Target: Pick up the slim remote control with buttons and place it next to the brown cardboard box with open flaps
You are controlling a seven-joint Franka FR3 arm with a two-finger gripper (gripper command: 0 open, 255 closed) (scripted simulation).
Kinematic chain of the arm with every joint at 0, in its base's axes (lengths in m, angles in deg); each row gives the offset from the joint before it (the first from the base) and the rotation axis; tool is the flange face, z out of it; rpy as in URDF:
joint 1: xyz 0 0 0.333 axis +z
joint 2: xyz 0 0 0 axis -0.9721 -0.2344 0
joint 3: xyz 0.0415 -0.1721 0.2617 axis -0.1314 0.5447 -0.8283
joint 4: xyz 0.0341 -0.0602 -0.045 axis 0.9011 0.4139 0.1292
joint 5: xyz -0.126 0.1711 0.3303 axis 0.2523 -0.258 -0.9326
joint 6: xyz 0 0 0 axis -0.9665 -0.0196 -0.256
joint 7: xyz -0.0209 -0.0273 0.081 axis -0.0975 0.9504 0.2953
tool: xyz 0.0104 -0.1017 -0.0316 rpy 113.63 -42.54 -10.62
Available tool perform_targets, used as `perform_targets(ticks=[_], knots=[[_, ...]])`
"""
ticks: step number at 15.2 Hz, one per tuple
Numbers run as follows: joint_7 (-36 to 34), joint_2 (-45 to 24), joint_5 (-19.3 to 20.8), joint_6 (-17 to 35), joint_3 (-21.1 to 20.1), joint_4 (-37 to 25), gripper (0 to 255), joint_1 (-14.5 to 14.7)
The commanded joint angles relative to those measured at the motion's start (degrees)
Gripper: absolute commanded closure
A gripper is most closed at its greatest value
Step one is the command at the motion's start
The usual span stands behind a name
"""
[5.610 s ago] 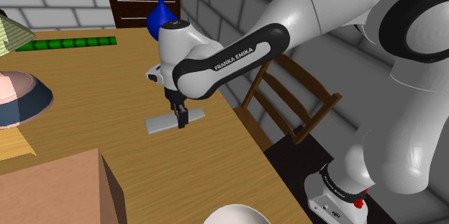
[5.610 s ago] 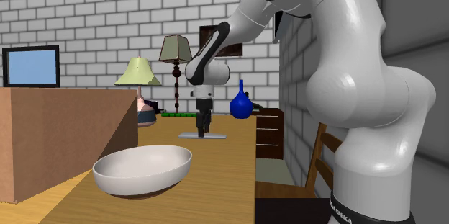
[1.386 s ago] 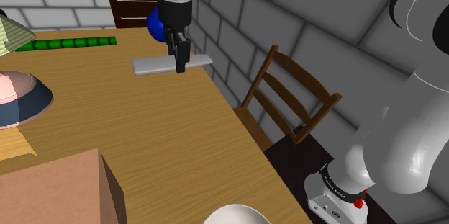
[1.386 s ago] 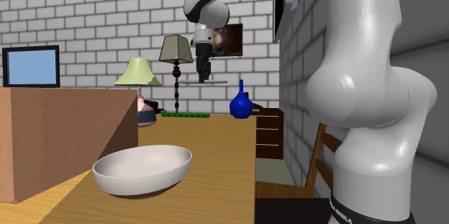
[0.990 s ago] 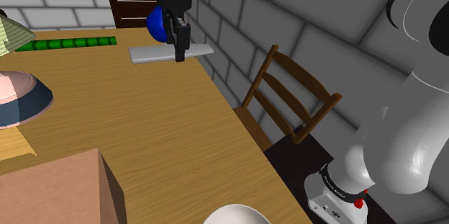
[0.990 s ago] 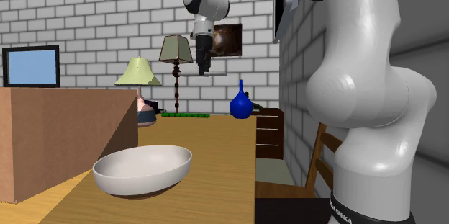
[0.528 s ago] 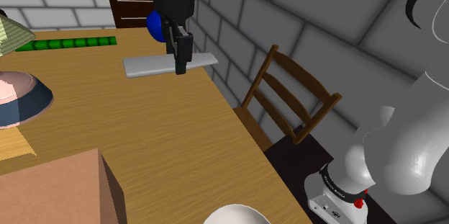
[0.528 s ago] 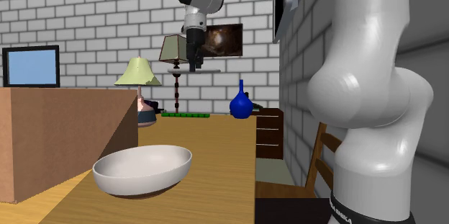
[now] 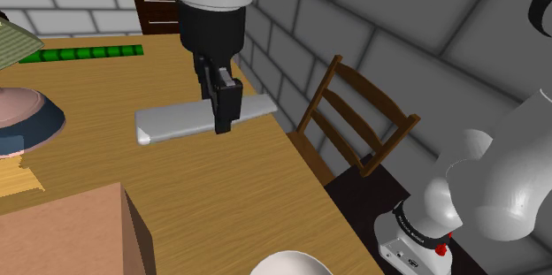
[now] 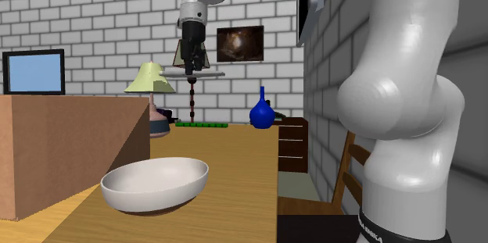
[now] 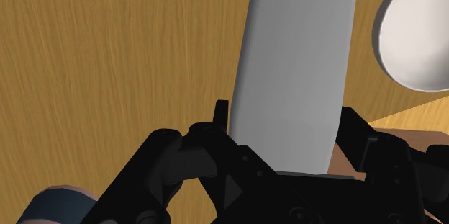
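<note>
Above the table [image 9: 186, 189], remote [image 9: 172, 124] in tool [image 9: 223, 123]

Pale grey brick walls [image 10: 94, 30] are closing in the corner where I am standing, the blocks running in tidy courses under an even, flat light. A framed dark picture [image 10: 239, 44] is hanging high on the far wall, and a flat screen [image 10: 33, 72] is glowing blue toward the second exterior view's left. A long wooden table [image 10: 235, 194] is stretching toward that wall, its grain showing warm and yellow. A table lamp with a green shade [image 10: 148, 79] is standing at its far end. A dark wooden dresser [image 10: 291, 146] is sitting against the side wall beyond the table. A brown wooden chair [image 9: 376, 94] is waiting just beside the table's edge, and the floor [image 9: 354, 195] beneath it is lying dark.
</note>
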State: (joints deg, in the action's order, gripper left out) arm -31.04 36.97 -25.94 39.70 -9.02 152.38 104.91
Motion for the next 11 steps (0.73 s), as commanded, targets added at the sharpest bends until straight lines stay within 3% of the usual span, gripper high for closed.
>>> perform_targets(ticks=[1,11], knots=[[-2.47,1.43,-0.61,0.06,-1.28,1.32,255,1.19],[-15.59,2.95,-1.84,0.26,-8.64,2.46,255,7.17]])
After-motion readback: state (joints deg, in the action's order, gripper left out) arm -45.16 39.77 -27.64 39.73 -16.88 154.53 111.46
